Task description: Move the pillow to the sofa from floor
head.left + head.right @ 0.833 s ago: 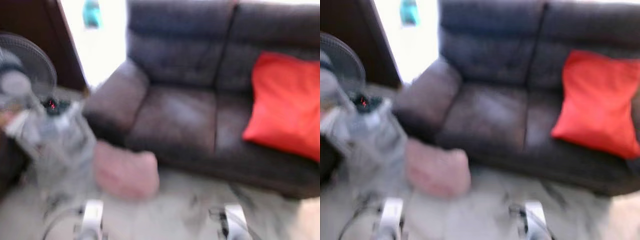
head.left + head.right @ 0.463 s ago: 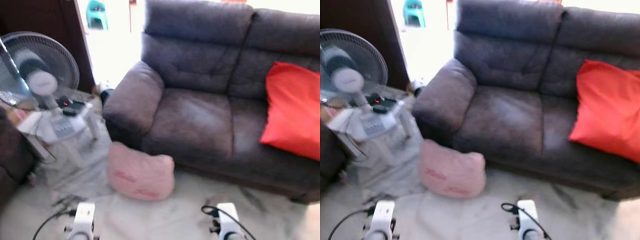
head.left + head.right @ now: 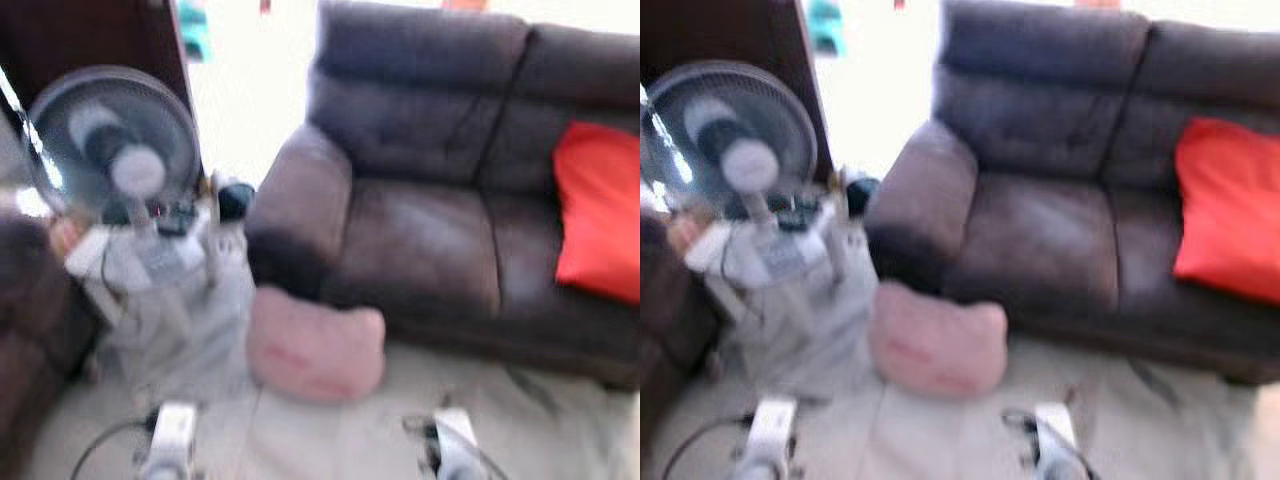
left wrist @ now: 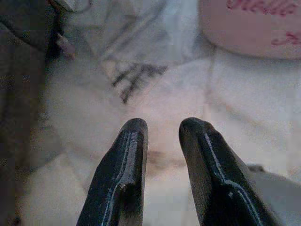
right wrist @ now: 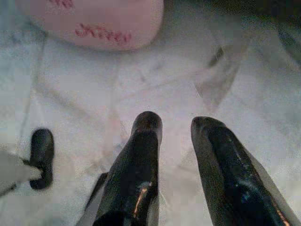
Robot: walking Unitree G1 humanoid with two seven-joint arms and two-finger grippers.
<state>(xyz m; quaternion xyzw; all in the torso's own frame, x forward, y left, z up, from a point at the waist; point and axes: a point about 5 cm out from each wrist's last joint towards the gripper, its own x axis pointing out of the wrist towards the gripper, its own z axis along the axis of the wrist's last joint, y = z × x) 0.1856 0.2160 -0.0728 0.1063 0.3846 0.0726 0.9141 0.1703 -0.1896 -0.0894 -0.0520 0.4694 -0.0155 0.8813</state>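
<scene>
Head views blurred; detail limited.

Far left, well beyond the left gripper (image 4: 161,129): dark furniture edge (image 3: 25,350), partly seen. Ahead and left of that gripper: standing fan (image 3: 115,150) on a small white table (image 3: 150,262) carrying dark items, not identifiable. Bare grey-veined marble floor below the table.

Left gripper: low, above pale marble floor, fingers (image 4: 120,174) slightly parted, nothing between them. Cable (image 3: 95,455) trailing beside the left arm (image 3: 172,440).

Pink pillow (image 3: 315,342): on the floor, ahead of both grippers and between their lines, apart from each. Back edge resting against or just beside the sofa base; cannot tell which. Red lettering on the cover, unreadable. Left side on bare floor.

Right gripper (image 5: 175,127): low, above the floor, fingers (image 5: 141,165) slightly parted, empty. Pillow edge visible ahead of the fingertips in the wrist view, well apart. Small black object (image 5: 41,157) beside the gripper, not identifiable.

Dark grey sofa (image 3: 420,190): ahead of the right gripper, beyond the pillow; seat cushion nearest the pillow bare. Red cushion (image 3: 600,215) propped against the backrest, far right of the right gripper. Bright doorway (image 3: 250,70) behind, between fan and sofa.
</scene>
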